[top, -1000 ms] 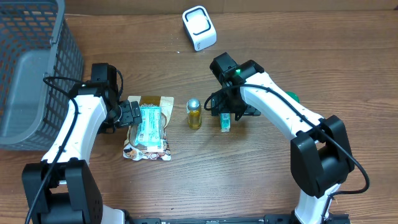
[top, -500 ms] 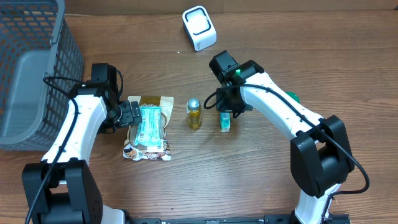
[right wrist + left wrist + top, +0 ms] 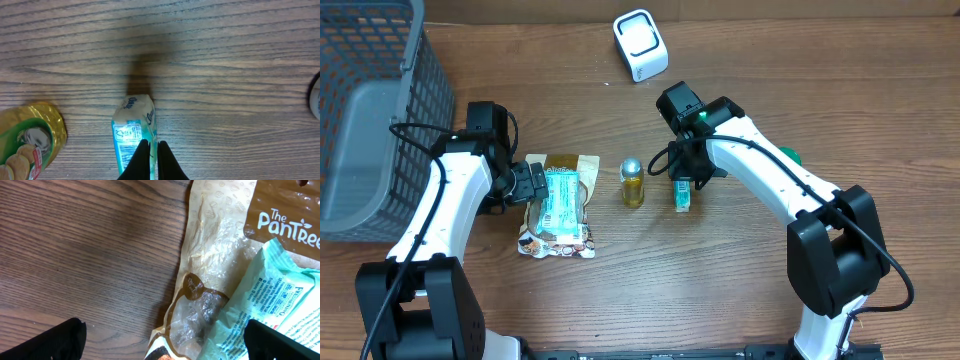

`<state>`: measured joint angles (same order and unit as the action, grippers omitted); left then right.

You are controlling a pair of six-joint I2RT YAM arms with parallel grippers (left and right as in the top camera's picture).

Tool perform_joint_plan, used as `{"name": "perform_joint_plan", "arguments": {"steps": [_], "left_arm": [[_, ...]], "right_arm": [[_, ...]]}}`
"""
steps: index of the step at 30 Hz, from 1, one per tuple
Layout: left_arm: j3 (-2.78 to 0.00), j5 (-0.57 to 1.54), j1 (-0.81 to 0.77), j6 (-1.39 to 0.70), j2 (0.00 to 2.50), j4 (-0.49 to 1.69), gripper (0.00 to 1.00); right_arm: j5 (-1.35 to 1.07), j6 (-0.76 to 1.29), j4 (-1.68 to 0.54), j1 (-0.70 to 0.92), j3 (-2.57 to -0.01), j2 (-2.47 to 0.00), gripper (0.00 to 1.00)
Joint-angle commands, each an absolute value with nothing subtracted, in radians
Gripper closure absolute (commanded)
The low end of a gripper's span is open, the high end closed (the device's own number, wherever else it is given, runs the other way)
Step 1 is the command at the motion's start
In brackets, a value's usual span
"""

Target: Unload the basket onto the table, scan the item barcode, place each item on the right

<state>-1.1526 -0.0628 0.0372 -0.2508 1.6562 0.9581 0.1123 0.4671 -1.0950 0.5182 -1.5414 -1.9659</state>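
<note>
Just above the teal tube (image 3: 131, 136), my right claw (image 3: 150, 146) was pressed tight together, empty, the tube lying on the wooden table (image 3: 740, 300) just beside the small gold jar (image 3: 632, 183). My left claw (image 3: 534, 185) hung spread wide over the snack bags (image 3: 560, 215). The white scanner (image 3: 640, 45) sat well apart, at the far edge.

The small teal-and-white packet (image 3: 681, 197) lies lengthwise twelve-to-six; the white scanner (image 3: 640, 45) sits well apart at its eleven o'clock.
</note>
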Motion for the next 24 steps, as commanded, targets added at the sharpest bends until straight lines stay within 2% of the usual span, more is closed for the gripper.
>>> {"name": "perform_joint_plan", "arguments": {"steps": [1, 24], "left_arm": [[-1.168, -0.055, 0.033, -0.239, 1.66, 0.96, 0.0], [-1.168, -0.055, 0.033, -0.239, 1.66, 0.96, 0.0]], "right_arm": [[0.13, 0.464, -1.093, 0.515, -1.53, -1.943, 0.96], [0.155, 0.463, -1.056, 0.515, -1.404, -1.943, 0.96]]}}
